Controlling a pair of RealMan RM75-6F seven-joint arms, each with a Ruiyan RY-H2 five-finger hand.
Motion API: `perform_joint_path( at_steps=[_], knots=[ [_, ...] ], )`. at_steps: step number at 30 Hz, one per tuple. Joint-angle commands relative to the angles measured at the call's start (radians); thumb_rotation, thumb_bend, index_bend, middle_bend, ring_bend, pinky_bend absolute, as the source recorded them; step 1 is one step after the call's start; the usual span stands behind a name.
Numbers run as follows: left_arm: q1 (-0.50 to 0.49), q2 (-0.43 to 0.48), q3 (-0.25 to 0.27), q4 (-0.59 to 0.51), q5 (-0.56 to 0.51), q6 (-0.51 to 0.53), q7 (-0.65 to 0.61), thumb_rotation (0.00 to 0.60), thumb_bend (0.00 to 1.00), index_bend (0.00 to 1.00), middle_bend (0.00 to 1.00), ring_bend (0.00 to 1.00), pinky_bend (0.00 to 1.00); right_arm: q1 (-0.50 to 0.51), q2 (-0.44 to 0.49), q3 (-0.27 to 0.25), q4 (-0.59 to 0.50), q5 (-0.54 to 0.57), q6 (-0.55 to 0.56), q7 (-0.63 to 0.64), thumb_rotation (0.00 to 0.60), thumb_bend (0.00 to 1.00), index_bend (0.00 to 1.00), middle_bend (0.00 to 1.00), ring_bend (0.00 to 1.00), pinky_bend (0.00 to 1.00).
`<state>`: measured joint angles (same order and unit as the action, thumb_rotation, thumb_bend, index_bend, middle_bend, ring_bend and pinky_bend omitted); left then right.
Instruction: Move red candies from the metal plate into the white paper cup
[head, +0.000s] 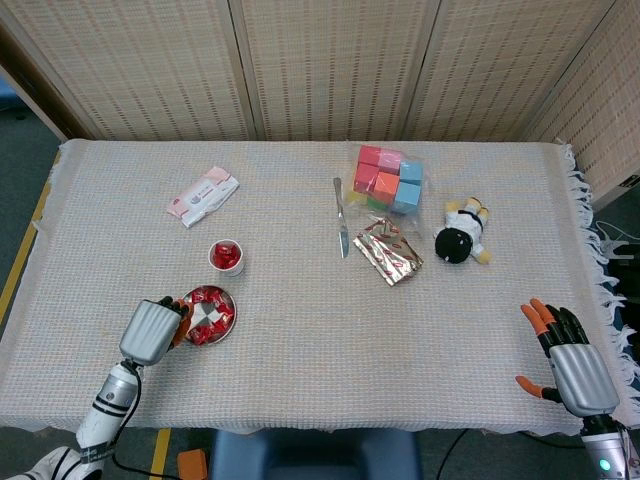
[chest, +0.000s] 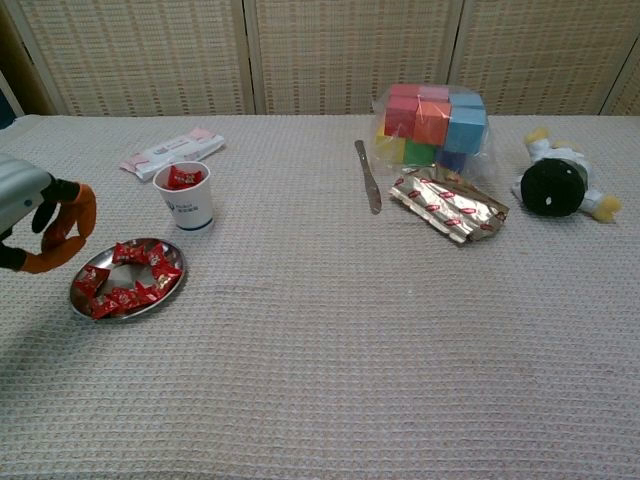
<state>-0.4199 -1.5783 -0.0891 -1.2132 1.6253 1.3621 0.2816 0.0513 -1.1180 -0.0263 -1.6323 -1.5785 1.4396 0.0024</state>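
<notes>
Nearest to the robot, the right hand (head: 572, 362) is held still above the near right corner of the table (head: 300, 380) with its fingers spread and nothing in them; it is well apart from all the task things, so I judge it is only parked there out of the way. The left hand (chest: 40, 218) is raised just beside the left rim of the metal plate (chest: 160, 298), and in the chest view the thumb and a finger curl toward each other. Whether a candy is pinched between them, I cannot tell, because the gap is small and the fingertips are orange-red too. The red candies (chest: 128, 280) lie in a ring on the plate, probably to keep them together and easy to pick. The white paper cup (chest: 187, 196) stands upright just behind the plate, already with some red candy inside, so the way for carrying is short. Farther back lie a pink packet (head: 203, 195), a knife (head: 341, 217), a foil wrapper (head: 388, 250), coloured blocks (head: 389, 179) and a plush toy (head: 460, 236), all away from the working area.
</notes>
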Motion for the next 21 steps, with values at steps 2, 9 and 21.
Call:
perform_joint_path(
  at_steps=[2,9,21],
  knots=[
    [-0.127,0.023,-0.131,-0.057,-0.126,-0.157,-0.030,0.600,0.50,0.62,0.65,0.62,0.99,-0.001,-0.001,0.006,0.001,0.012,0.001,-0.002,0.600,0.05,0.00,0.00,0.00,0.00],
    [-0.263,-0.070,-0.212,0.090,-0.192,-0.246,-0.031,0.600,0.50,0.62,0.65,0.62,0.99,-0.003,-0.002,0.022,0.008,0.048,-0.003,-0.002,0.600,0.05,0.00,0.00,0.00,0.00],
    [-0.376,-0.199,-0.192,0.312,-0.195,-0.286,-0.084,0.600,0.50,0.52,0.61,0.60,0.92,-0.003,-0.008,0.032,0.011,0.073,-0.009,-0.014,0.600,0.05,0.00,0.00,0.00,0.00]
  ],
)
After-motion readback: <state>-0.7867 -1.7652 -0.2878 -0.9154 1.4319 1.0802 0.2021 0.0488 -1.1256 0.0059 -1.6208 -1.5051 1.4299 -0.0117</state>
